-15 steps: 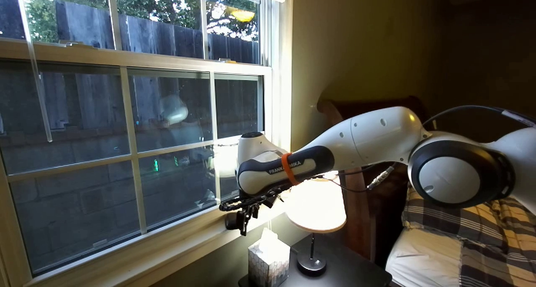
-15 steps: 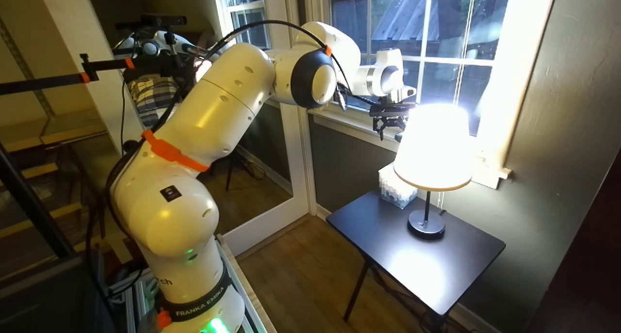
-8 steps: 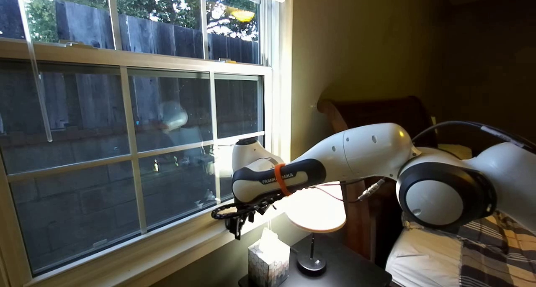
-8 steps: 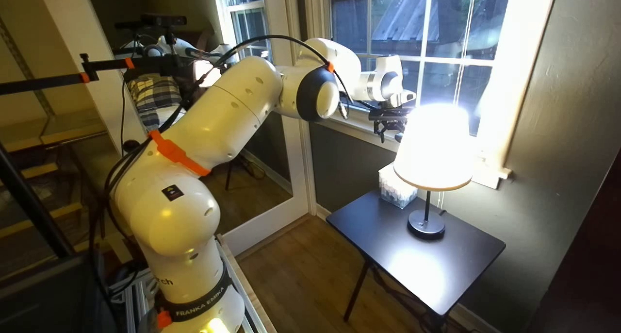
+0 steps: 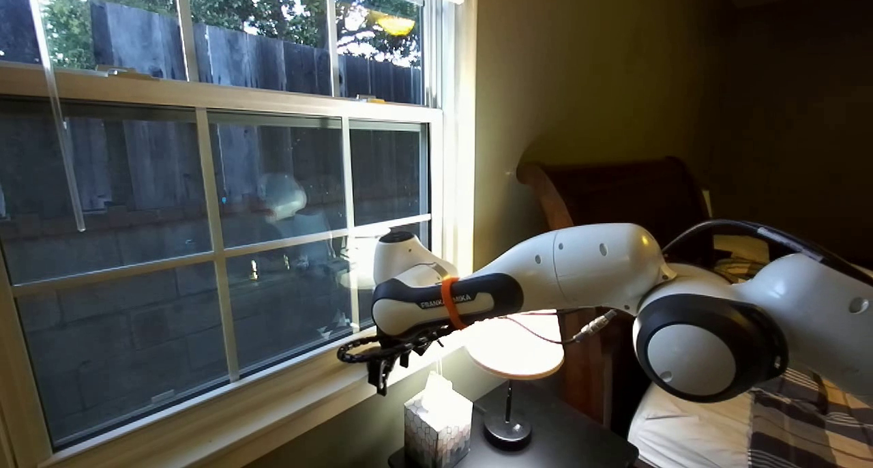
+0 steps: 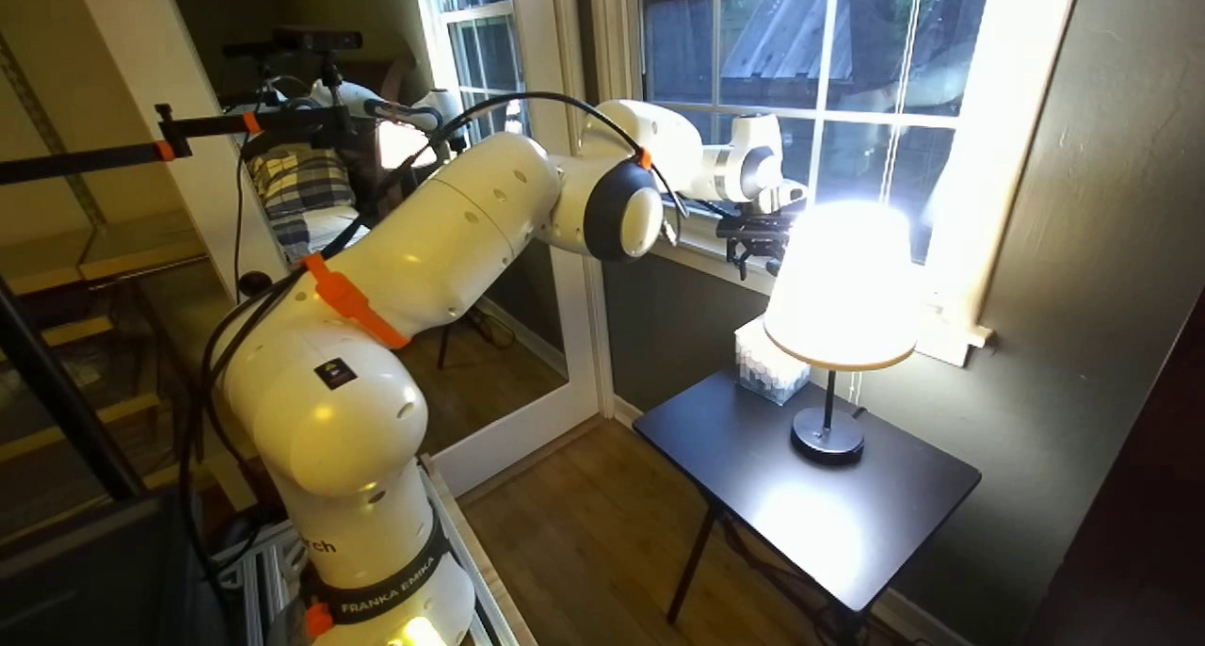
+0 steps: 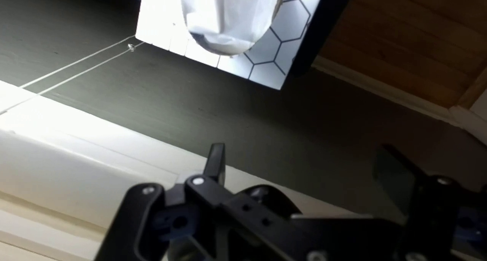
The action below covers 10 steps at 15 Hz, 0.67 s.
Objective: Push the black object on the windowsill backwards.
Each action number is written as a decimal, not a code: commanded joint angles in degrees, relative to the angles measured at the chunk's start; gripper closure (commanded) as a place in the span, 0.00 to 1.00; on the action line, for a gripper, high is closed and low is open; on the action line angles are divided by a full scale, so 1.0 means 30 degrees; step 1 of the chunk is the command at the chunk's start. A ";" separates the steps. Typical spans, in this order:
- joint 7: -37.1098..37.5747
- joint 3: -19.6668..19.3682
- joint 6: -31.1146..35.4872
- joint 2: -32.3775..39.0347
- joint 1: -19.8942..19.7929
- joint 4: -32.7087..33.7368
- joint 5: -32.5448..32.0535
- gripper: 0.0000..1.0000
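The black object is a small roundish lump on the cream-white windowsill in the wrist view. It is partly hidden behind my left-hand finger linkage. A dark bit of it shows beside the lamp shade in an exterior view; in an exterior view with the windowsill running along the window, the gripper hides it. My gripper is open, its fingers wide apart with nothing between the tips. It hangs low over the sill at the black object in both exterior views. Whether it touches the lump I cannot tell.
A tissue box with a hexagon pattern stands below the sill on a black side table. A lit lamp stands beside it, close to the gripper. The window panes rise behind the sill. Thin cords hang near the box.
The arm has lowered, and the gripper has moved down and slightly left in an exterior view, where it now covers the black lump seen beside it earlier. The fingers look unchanged.
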 commanded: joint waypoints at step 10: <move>-0.1184 0.0992 -0.0345 0.2072 -0.0110 0.3197 0.0407 0.00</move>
